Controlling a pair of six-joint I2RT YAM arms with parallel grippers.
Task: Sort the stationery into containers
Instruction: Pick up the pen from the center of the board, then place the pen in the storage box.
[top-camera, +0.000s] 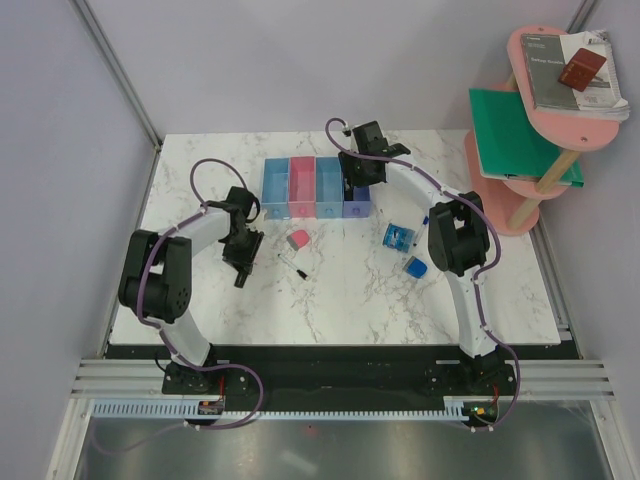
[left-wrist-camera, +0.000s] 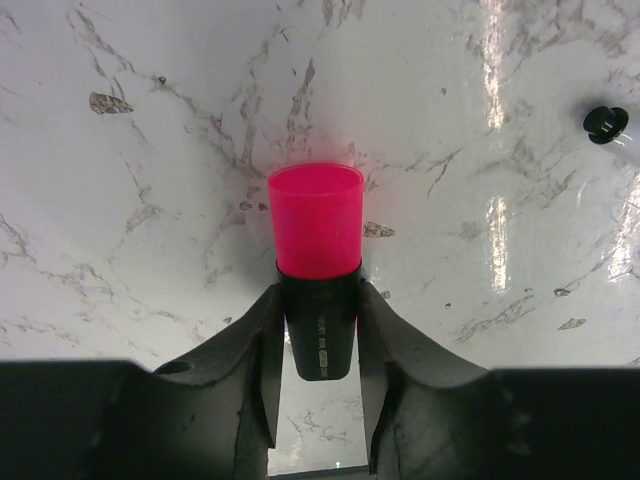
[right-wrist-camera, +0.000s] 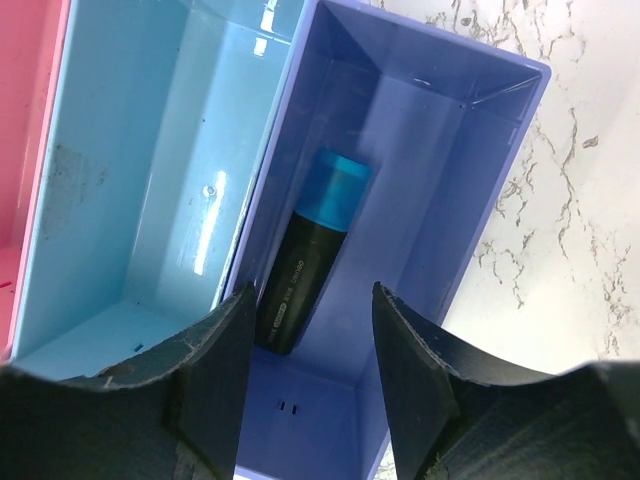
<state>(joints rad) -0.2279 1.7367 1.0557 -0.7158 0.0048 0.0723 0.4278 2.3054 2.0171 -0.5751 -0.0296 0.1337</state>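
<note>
Bin row sits far-centre on table, one marker in its rightmost bin (lying lengthwise). Eraser just near of the row, pen nearer still, blocks off right.

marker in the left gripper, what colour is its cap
Bright pink, on a black marker in the left gripper; best seen in the left wrist view.

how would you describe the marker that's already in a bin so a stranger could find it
On the marble table, look at the row of four bins and take the purple-blue bin at its right end. The marker lies inside it. It has a dark body with a blue cap, whereas the other marker is pink-capped and sits between the left fingers.
</note>
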